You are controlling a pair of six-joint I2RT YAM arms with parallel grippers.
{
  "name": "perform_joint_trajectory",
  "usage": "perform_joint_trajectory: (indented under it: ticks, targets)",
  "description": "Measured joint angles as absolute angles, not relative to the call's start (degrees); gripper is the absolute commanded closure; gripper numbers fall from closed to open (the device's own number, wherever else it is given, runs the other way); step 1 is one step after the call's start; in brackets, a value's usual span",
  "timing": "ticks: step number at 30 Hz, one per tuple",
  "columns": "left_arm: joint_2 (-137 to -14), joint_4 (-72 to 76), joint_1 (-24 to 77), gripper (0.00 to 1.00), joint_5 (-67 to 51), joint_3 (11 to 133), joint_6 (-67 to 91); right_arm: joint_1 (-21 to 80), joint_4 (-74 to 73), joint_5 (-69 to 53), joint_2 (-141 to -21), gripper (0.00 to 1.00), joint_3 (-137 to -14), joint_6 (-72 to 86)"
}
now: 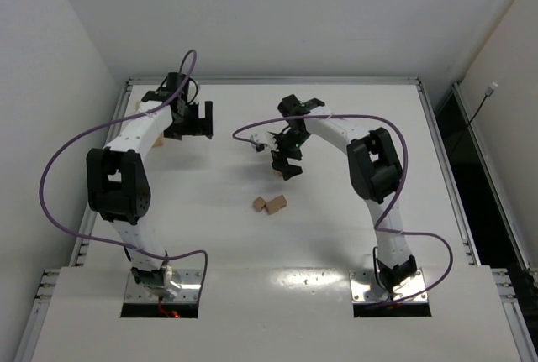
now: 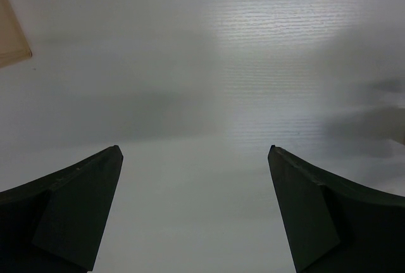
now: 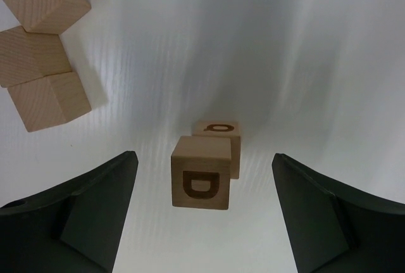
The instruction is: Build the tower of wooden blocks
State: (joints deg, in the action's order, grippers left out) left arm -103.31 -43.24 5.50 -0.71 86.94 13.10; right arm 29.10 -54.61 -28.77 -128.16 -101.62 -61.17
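Note:
Two small light-tan wooden cubes (image 1: 270, 204) stand one on the other on the white table. In the right wrist view one bears a "D" (image 3: 201, 173) and the one beneath it bears a "Q" (image 3: 218, 135). My right gripper (image 1: 284, 165) is open above them, and the D cube lies between its fingertips (image 3: 204, 155) without touching them. Three more plain cubes (image 3: 38, 51) cluster at the upper left of that view, all resting on the table. The D and Q cubes form a slim column. My left gripper (image 1: 200, 118) is open and empty (image 2: 195, 149) over bare table at the far left.
A corner of a flat tan tray (image 2: 9, 32) shows at the left wrist view's upper left. In the top view it is mostly hidden behind the left arm (image 1: 139, 108). The raised table rim (image 1: 277, 81) runs along the far edge.

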Motion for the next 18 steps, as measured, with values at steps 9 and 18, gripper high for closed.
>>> perform_joint_trajectory:
  ticks: [9, 18]
  targets:
    - [-103.39, -43.22, 5.45, 0.0, -1.17, 87.59, 13.1, 30.35, -55.51, -25.71, -130.28, 0.33, -103.63, -60.93]
    - [-103.55, -43.2, 4.93, 0.0, -1.32, 87.59, 13.13, 31.62, -55.86, -23.66, -132.97, 0.44, -104.9, -60.18]
